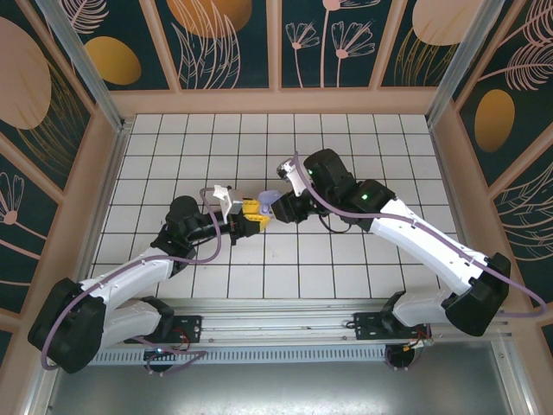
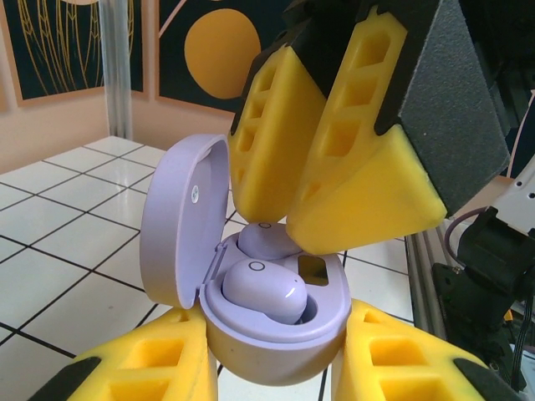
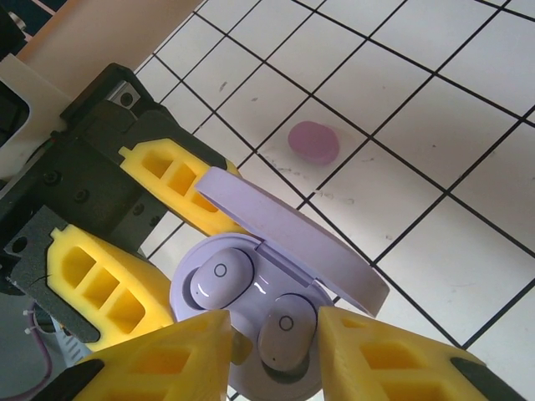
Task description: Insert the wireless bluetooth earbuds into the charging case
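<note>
The left gripper (image 2: 276, 368) has its jaws clamped on the base of the lilac charging case (image 2: 180, 225) and holds it up off the table (image 3: 435, 83) with the lid standing open. Both earbuds (image 2: 263, 288) lie in their wells, the nearer one looking a touch proud of its seat. The right gripper (image 3: 280, 355) hangs right over the case, its jaws parted only narrowly to either side of one earbud. From here I can't say for sure whether the yellow pads touch it. That's where I'd worry: if a pad clings to the bud as the arm lifts away, it could drag the bud back out of its well, and with the case held in the air the bud would drop to the tiles. A sideways exit could also knock the lid or twist the case in the left jaws, and a bud that isn't fully down might stop the lid closing. A small pinkish nub (image 3: 314, 142) lies on the table beyond, well apart from the case
</note>
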`<move>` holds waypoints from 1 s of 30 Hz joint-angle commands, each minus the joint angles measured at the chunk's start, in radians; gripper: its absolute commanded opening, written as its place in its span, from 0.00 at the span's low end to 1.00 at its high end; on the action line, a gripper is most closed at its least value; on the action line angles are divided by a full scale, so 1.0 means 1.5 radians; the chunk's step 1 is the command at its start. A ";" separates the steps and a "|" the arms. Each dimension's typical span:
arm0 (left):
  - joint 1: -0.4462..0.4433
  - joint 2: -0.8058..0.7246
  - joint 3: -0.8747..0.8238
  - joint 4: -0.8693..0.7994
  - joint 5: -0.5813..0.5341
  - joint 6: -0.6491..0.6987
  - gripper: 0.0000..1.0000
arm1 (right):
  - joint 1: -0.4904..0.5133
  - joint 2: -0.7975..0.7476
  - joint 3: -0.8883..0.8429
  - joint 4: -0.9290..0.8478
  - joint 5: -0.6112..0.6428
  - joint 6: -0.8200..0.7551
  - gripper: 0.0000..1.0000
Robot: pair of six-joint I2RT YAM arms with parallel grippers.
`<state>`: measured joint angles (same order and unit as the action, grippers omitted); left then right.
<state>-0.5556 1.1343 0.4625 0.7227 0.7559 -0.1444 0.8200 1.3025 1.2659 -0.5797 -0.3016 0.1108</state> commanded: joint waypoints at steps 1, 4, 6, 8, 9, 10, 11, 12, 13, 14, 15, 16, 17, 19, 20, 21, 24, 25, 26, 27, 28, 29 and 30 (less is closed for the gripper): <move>-0.002 0.001 0.015 0.045 0.016 -0.006 0.12 | -0.007 -0.004 0.031 -0.013 0.019 0.009 0.33; -0.002 0.000 0.014 0.044 0.015 -0.005 0.12 | -0.009 -0.013 0.043 -0.019 0.028 0.016 0.33; -0.002 0.000 0.012 0.044 0.015 -0.004 0.12 | -0.011 -0.022 0.051 -0.021 0.027 0.018 0.33; -0.002 0.000 0.012 0.044 0.015 -0.004 0.12 | -0.014 -0.036 0.057 -0.017 0.021 0.021 0.33; -0.002 0.000 0.012 0.046 0.015 -0.003 0.12 | -0.016 -0.044 0.057 -0.013 0.016 0.023 0.32; -0.001 0.001 0.011 0.050 0.016 -0.006 0.12 | -0.020 -0.052 0.054 -0.006 0.010 0.028 0.31; -0.002 0.002 0.010 0.057 0.016 -0.010 0.12 | -0.025 -0.059 0.049 0.004 0.002 0.034 0.30; -0.002 0.003 0.010 0.062 0.017 -0.011 0.12 | -0.030 -0.065 0.045 0.012 -0.004 0.041 0.29; -0.002 0.005 0.012 0.067 0.018 -0.013 0.12 | -0.039 -0.071 0.040 0.021 -0.012 0.048 0.29; -0.002 0.009 0.016 0.071 0.018 -0.013 0.12 | -0.048 -0.075 0.035 0.027 -0.019 0.057 0.29; -0.002 0.013 0.020 0.074 0.019 -0.014 0.12 | -0.058 -0.078 0.032 0.033 -0.024 0.064 0.29; -0.001 0.019 0.026 0.078 0.020 -0.014 0.12 | -0.069 -0.079 0.028 0.038 -0.029 0.072 0.29; -0.002 0.027 0.031 0.082 0.024 -0.017 0.12 | -0.079 -0.079 0.026 0.043 -0.032 0.081 0.29; -0.002 0.043 0.041 0.103 0.035 -0.025 0.12 | -0.108 -0.076 0.020 0.055 -0.051 0.102 0.29; -0.002 0.051 0.046 0.109 0.040 -0.027 0.12 | -0.124 -0.072 0.018 0.060 -0.070 0.113 0.29; -0.002 0.057 0.050 0.111 0.042 -0.027 0.13 | -0.134 -0.067 0.016 0.065 -0.086 0.122 0.29; -0.002 0.072 0.062 0.099 0.049 -0.018 0.12 | -0.153 -0.048 0.014 0.080 -0.122 0.134 0.29; -0.001 0.076 0.065 0.094 0.051 -0.015 0.12 | -0.154 -0.040 0.016 0.084 -0.127 0.137 0.29; -0.002 0.077 0.065 0.094 0.052 -0.013 0.12 | -0.154 -0.032 0.016 0.088 -0.133 0.138 0.29; -0.002 0.078 0.066 0.094 0.053 -0.012 0.12 | -0.156 -0.024 0.016 0.091 -0.138 0.139 0.29; -0.003 0.077 0.067 0.093 0.053 -0.011 0.12 | -0.156 -0.015 0.019 0.093 -0.146 0.139 0.29; -0.002 0.077 0.068 0.090 0.053 -0.008 0.12 | -0.156 -0.005 0.021 0.095 -0.154 0.140 0.29; -0.003 0.076 0.069 0.085 0.054 -0.004 0.12 | -0.156 0.003 0.021 0.097 -0.160 0.141 0.28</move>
<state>-0.5556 1.2484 0.5354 0.8185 0.8066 -0.1627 0.5903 1.2755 1.3003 -0.4816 -0.4744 0.2985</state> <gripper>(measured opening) 0.288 0.284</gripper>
